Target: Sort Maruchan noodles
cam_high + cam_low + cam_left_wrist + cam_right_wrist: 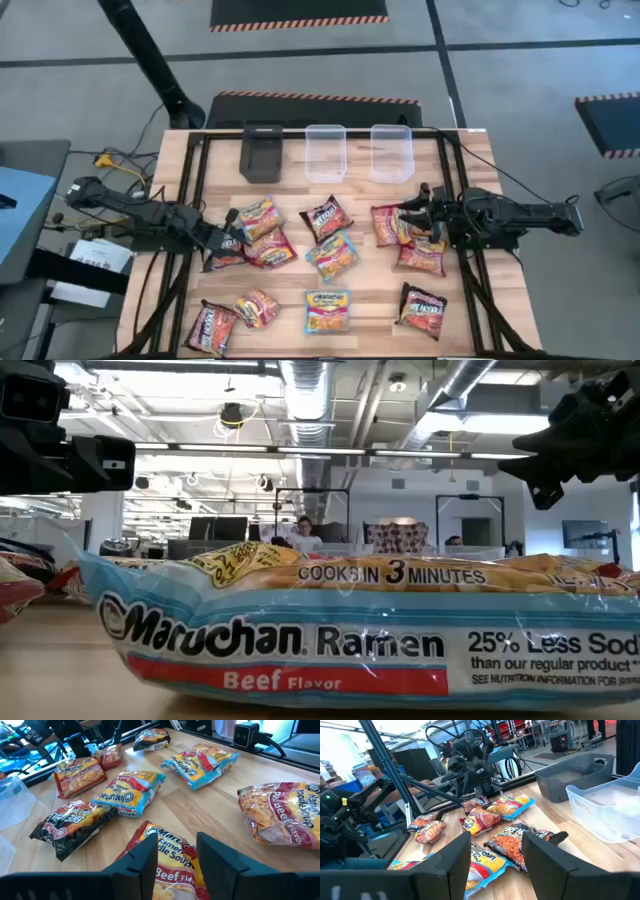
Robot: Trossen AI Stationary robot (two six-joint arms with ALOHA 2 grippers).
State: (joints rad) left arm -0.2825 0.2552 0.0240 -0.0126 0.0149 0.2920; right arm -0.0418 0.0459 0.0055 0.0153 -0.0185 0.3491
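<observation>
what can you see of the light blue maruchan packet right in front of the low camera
The light blue, flat, glossy plastic Maruchan ramen packet lies flat on the wooden table, filling most of the low view. Its side reads "Maruchan Ramen", "Beef Flavor" on a red band, "Cooks in 3 minutes" and "25% Less". The crinkled top is yellow. In the high view it sits alone near the table's front edge, touching no other packet and neither pincer.

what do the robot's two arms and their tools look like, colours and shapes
Both arms are dark, nearly black, jointed and slim, with bulkier wrist blocks. The left tool and right tool each end in two flat, matte dark fingers with squared tips, seen clearly in the wrist views. Thin dark cables trail off both arms. No readable markings show.
</observation>
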